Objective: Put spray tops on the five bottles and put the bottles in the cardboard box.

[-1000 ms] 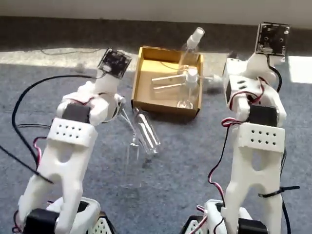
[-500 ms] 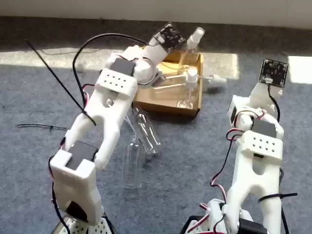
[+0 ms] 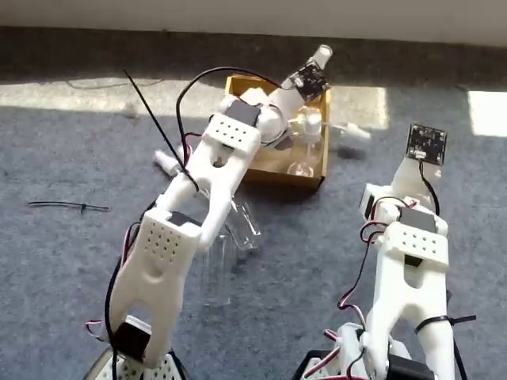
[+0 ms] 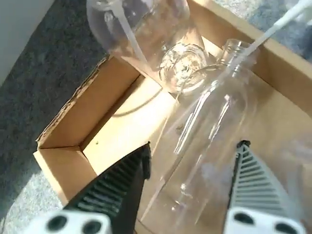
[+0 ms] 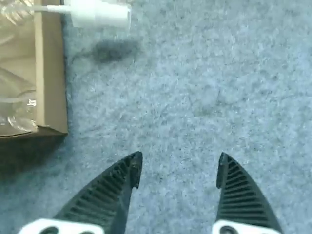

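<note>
The cardboard box [image 3: 238, 87] stands on the grey carpet at the back. My left arm [image 3: 230, 150] stretches over it. My left gripper [image 4: 192, 161] is open, its fingers on either side of a clear bottle [image 4: 209, 126] with no top that lies in the cardboard box [image 4: 112, 131]. A capped bottle [image 3: 309, 131] stands in the box, and another [image 3: 317, 62] leans at its far corner. My right gripper [image 5: 178, 170] hangs open over bare carpet, near a loose spray top [image 5: 100, 14] beside the box wall [image 5: 48, 73].
Two topless clear bottles are on the carpet before the box, both lying [image 3: 244, 223]. A spray top [image 3: 352, 128] lies right of the box; a small white piece [image 3: 165, 162] lies left of it. A cable tie [image 3: 67, 206] lies far left.
My left arm swung from the carpet's left side to over the box. My right arm drew back from the box toward its base.
</note>
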